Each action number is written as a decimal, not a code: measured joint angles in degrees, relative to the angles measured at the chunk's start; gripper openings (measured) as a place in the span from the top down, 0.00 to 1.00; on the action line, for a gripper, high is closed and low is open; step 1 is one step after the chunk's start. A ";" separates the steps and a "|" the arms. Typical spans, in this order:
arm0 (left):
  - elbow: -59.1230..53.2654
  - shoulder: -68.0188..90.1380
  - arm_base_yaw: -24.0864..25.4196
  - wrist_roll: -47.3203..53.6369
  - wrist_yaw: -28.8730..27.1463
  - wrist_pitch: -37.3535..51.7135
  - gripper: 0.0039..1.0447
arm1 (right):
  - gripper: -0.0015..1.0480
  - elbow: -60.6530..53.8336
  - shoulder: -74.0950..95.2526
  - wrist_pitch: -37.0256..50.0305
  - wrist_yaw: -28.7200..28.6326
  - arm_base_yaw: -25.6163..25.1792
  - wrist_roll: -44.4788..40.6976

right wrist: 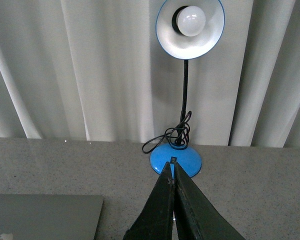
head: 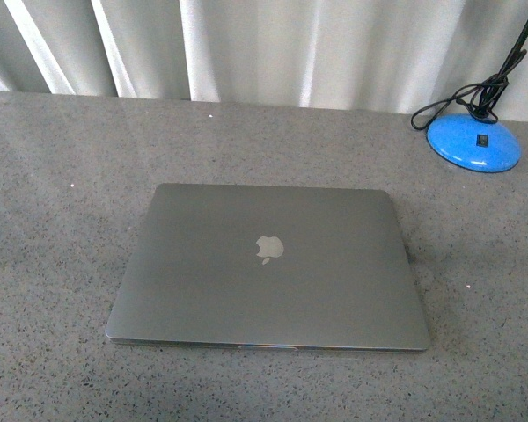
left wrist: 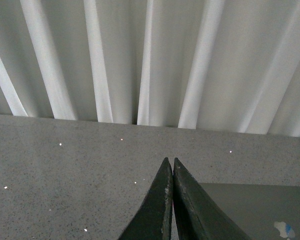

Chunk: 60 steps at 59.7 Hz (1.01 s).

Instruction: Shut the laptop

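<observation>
The grey laptop [head: 268, 268] lies shut and flat in the middle of the grey table, its lid up with the pale apple logo [head: 269, 249] showing. Its keys, trackpad and screen are hidden. Neither arm shows in the front view. My left gripper [left wrist: 170, 161] is shut and empty, held high, short of the laptop. My right gripper [right wrist: 171, 166] is shut and empty, held high, short of the laptop too.
A blue desk lamp with a round base [head: 473, 142] and black cord stands at the table's back right; its shade and bulb [right wrist: 190, 22] show in the right wrist view. White curtains [head: 264, 44] hang behind the table's [head: 53, 220] far edge.
</observation>
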 joint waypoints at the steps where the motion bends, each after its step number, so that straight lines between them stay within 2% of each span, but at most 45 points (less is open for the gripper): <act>1: 0.00 -0.66 0.00 0.00 0.00 -0.61 0.97 | 0.99 0.00 -0.66 -0.63 0.00 0.00 0.00; 18: 0.00 -8.59 0.00 0.00 0.00 -8.24 0.97 | 0.99 -0.04 -8.94 -8.52 0.00 0.00 0.02; 48: 0.00 -18.08 0.00 0.00 0.00 -17.70 0.97 | 0.99 -0.04 -18.01 -17.51 0.00 0.00 0.04; 51: 0.00 -23.12 -0.02 0.00 0.07 -24.79 0.97 | 0.99 -0.02 -22.27 -23.17 0.00 0.00 0.04; 53: 0.00 -25.14 -0.02 0.00 0.00 -26.32 0.97 | 0.99 -0.04 -24.55 -26.12 0.02 0.00 0.04; 60: 0.00 -26.75 -0.02 0.00 0.02 -26.73 0.97 | 0.99 -0.04 -27.89 -27.65 0.07 0.00 0.09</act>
